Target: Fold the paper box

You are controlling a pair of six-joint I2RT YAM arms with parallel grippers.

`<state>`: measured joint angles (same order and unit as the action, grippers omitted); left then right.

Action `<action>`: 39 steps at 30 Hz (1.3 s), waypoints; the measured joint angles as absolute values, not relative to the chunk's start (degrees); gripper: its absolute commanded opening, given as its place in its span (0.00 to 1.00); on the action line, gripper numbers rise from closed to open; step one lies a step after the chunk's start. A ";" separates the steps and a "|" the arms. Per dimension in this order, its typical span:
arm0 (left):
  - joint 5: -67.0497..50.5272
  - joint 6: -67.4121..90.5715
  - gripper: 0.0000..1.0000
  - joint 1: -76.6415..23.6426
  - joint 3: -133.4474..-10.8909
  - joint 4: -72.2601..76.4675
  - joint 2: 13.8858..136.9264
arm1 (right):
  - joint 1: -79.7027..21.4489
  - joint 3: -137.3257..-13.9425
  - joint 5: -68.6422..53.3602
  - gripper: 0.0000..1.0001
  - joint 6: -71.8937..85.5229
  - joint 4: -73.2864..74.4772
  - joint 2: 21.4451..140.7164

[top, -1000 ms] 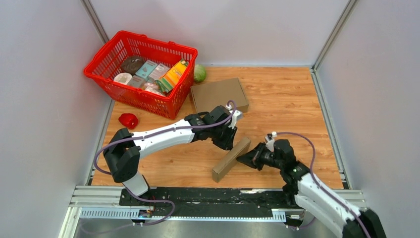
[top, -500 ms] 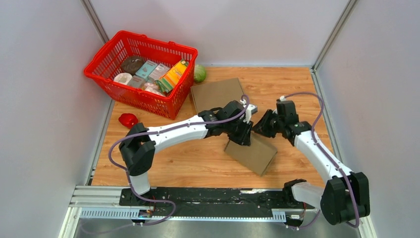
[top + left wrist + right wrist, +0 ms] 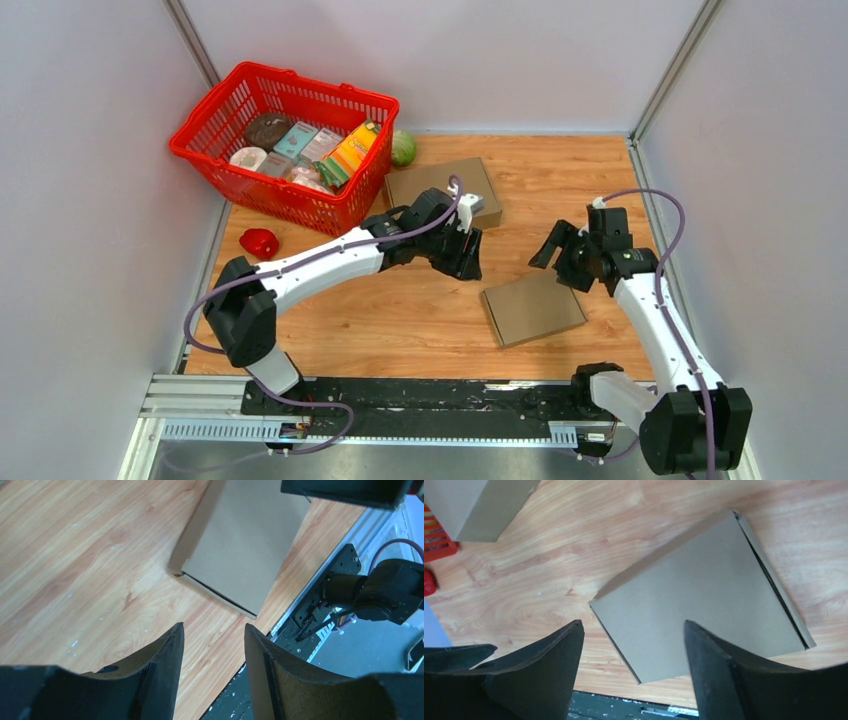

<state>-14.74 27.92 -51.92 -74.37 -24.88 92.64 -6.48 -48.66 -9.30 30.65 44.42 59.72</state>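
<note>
The paper box (image 3: 533,309) is a closed brown cardboard box lying flat on the wooden table, front right of centre. It shows from above in the left wrist view (image 3: 245,555) and the right wrist view (image 3: 704,600). My left gripper (image 3: 470,266) hangs above the table to the box's upper left, open (image 3: 214,626), with nothing between its fingers. Over the box's far right corner my right gripper (image 3: 558,262) is open and empty (image 3: 633,622). Neither gripper touches the box.
A second, larger cardboard box (image 3: 443,190) lies behind the left gripper. A red basket (image 3: 285,145) full of groceries stands at the back left, with a green ball (image 3: 403,148) beside it. A red pepper (image 3: 259,242) lies near the left edge.
The box, held up between both grippers before, now lies flat on the table. Both grippers have opened and drawn back from it, the right one moving backward and slightly right.
</note>
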 measured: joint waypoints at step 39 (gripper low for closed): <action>-19.62 15.90 0.32 -51.83 -142.21 -22.37 154.50 | 13.32 -22.00 -29.28 0.58 59.22 7.07 73.12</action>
<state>-19.62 15.90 -51.83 -142.21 -22.37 154.50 13.32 -22.00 -29.28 59.22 7.07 73.12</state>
